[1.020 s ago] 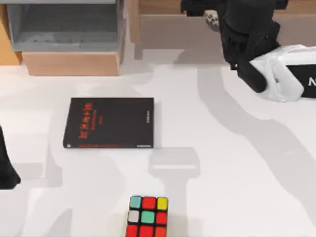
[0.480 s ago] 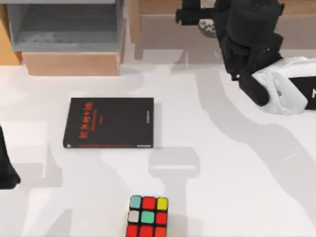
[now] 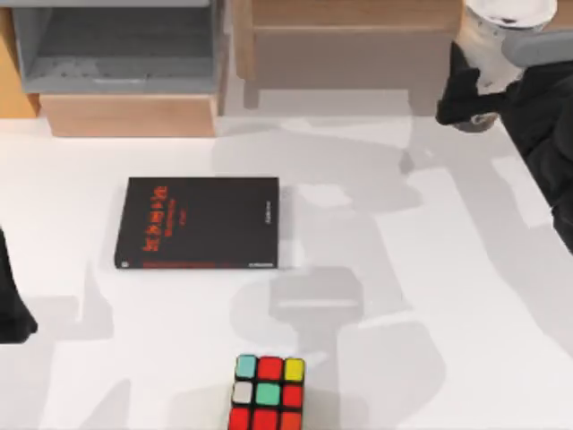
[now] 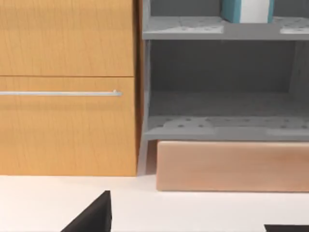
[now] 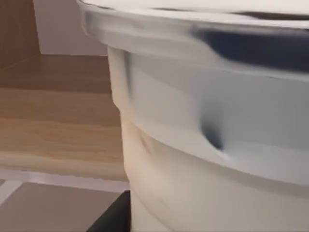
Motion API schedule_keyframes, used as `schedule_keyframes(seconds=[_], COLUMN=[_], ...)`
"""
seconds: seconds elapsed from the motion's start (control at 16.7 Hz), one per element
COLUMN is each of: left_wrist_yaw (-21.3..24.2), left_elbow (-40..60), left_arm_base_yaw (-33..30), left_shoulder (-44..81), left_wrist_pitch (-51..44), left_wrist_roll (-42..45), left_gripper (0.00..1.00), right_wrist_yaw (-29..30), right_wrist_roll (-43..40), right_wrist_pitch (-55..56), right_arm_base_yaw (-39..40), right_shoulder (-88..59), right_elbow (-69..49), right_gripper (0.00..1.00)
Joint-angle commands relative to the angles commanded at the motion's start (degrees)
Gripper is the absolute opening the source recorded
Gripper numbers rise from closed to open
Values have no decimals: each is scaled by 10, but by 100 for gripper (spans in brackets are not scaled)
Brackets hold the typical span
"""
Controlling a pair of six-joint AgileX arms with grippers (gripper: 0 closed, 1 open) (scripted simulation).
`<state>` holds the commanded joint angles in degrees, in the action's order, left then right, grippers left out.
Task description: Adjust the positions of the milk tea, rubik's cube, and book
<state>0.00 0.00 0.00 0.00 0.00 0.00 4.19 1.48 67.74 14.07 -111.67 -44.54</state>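
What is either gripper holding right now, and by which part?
The right gripper, at the table's far right, grips the milk tea cup around its side, below the lid. The left arm is parked.

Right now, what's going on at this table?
The right arm is at the table's far right corner with a white milk tea cup up against its claw; the right wrist view has the cup's wall and rim very close. The black book lies flat left of centre and the puzzle cube sits at the near edge, both untouched. The left arm is parked at the left edge.
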Motion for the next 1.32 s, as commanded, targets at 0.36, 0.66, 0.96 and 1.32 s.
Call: schedule_keyframes(seconds=[0.36,0.66,0.96,1.32], left_wrist_yaw=[0,0,0,0], left_elbow=[0,0,0,0], left_arm_base_yaw=[0,0,0,0], left_shoulder=[0,0,0,0], left_wrist_pitch=[0,0,0,0], left_wrist_roll=[0,0,0,0], left_gripper=[100,100,100,100], right_wrist_yaw=[-131,-155,-154,-154], right_wrist_roll=[-7,-11,-10,-12], right_wrist_pitch=[88,96,101,152], right_arm_base_yaw=[-209,-275,-273,-275], right_shoulder=[-40,-53,-55,-106], right_elbow=[63,44,45,42], right_gripper=[0,0,0,0])
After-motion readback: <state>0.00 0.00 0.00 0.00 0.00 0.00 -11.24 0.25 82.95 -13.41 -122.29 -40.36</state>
